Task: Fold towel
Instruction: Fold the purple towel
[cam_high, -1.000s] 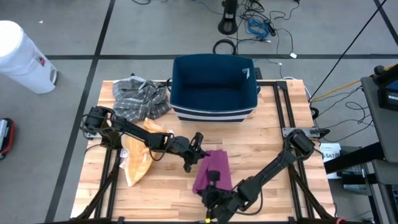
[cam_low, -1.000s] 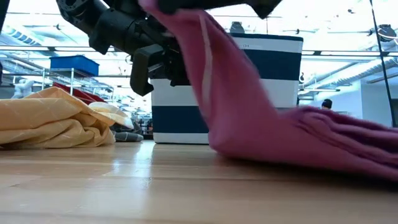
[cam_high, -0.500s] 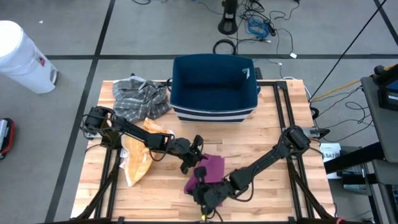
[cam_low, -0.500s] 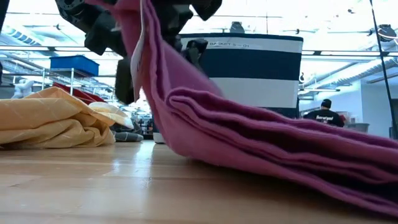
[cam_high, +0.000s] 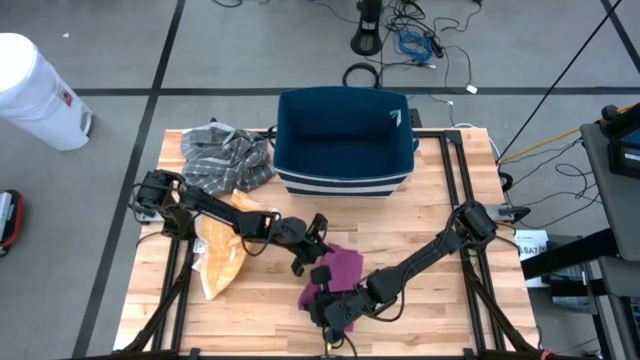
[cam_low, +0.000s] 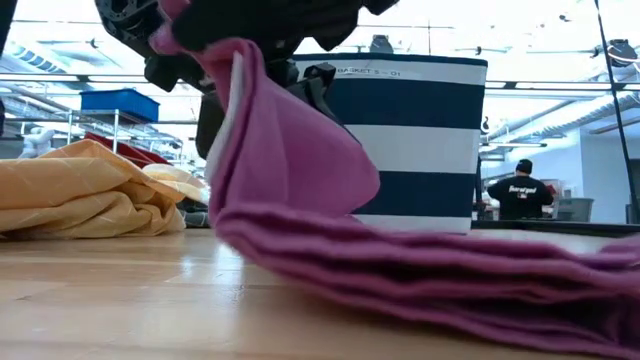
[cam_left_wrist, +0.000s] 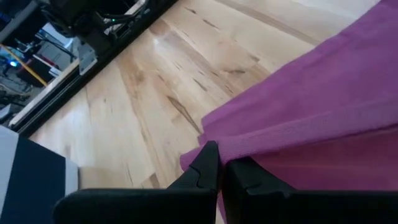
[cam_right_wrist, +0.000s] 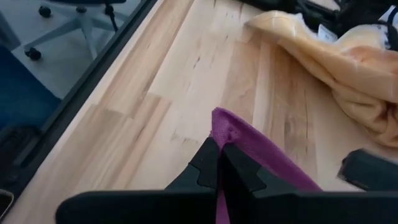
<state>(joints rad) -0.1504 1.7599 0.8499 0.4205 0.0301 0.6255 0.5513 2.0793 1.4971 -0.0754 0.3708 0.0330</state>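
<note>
A purple towel (cam_high: 340, 268) lies bunched in several layers on the wooden table (cam_high: 440, 190), near the middle of its near half. In the low view the towel's (cam_low: 300, 170) left end is raised and its folds (cam_low: 480, 290) rest on the wood. My left gripper (cam_high: 303, 262) is shut on the towel at its left side. My right gripper (cam_high: 325, 300) is shut on the towel at its near-left end. Both wrist views show shut fingers with purple cloth between them. My left gripper pinches an edge of the towel near a corner (cam_left_wrist: 205, 149) between its two shut fingers, coming slanting down from the table's far left. The cloth spreads away beyond the fingers, over the wood. One layer or several, I cannot tell. My right gripper pinches a corner of the towel (cam_right_wrist: 225, 127) between its two shut fingers, coming low from the table's right. The corner sticks up past the fingertips. The held end (cam_low: 250, 110) is raised off the table and the rest trails down onto the wood.
A navy and white striped basket (cam_high: 345, 140) stands at the far middle. A grey plaid cloth (cam_high: 225, 155) lies at the far left and a yellow cloth (cam_high: 222, 250) at the left, near my left arm. A white bin (cam_high: 35, 90) stands on the floor.
My right gripper has carried the towel's near end toward the table's left and a little toward the far edge. The towel, stretched out long a second ago, has folded over itself into a shorter bunched stack. The raised end has come lower.
</note>
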